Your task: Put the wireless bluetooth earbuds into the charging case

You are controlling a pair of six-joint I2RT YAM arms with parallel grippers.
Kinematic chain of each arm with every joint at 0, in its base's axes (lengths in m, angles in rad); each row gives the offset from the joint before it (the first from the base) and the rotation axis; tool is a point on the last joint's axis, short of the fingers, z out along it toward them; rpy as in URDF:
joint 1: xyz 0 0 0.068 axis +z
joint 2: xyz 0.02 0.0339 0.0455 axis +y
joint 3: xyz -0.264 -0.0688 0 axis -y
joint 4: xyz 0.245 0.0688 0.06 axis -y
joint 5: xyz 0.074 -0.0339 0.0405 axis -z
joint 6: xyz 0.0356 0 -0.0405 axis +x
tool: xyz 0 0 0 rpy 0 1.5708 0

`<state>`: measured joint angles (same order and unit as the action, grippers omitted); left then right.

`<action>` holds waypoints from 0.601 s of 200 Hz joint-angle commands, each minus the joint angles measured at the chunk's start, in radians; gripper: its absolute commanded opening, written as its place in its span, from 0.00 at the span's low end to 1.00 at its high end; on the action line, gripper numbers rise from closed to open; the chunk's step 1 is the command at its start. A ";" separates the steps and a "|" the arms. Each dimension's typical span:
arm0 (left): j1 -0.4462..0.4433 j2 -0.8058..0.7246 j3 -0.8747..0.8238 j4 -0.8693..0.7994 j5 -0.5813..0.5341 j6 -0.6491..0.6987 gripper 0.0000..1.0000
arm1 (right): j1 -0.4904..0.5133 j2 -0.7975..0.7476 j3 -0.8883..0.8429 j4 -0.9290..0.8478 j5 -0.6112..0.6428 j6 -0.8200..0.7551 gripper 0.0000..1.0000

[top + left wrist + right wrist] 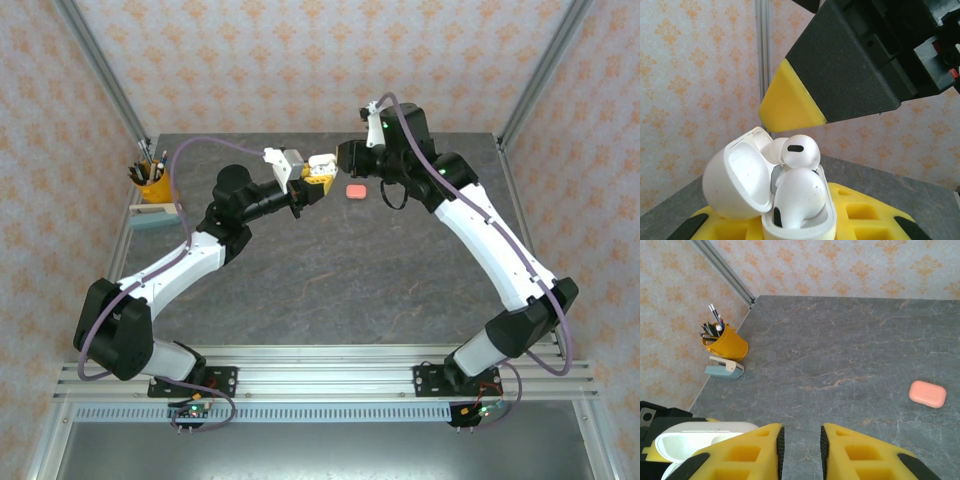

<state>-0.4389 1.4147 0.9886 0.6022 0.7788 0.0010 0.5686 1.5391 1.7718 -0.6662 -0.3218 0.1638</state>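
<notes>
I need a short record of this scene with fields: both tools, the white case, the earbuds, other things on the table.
left tool: shut on the open white case, lifted off the table
earbuds: two white; one sits in the case, the other lies on top, not yet in
right tool: slightly open, empty, close above the case
pink case: closed, alone on the table
pen cup: yellow, far left table edge

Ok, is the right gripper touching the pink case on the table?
Apart. The right wrist view shows bare grey table between the pink case and the yellow fingers of the right gripper.
</notes>
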 commanded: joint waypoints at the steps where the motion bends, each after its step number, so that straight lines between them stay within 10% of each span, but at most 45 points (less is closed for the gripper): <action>1: -0.003 0.003 0.040 0.050 0.020 0.021 0.00 | -0.003 0.016 0.047 -0.059 -0.050 -0.042 0.27; 120: -0.002 0.000 0.041 0.037 0.028 0.028 0.00 | -0.130 0.000 -0.025 0.068 -0.426 0.012 0.25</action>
<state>-0.4389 1.4147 0.9897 0.6022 0.7818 0.0013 0.4999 1.5604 1.7889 -0.6937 -0.5663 0.1215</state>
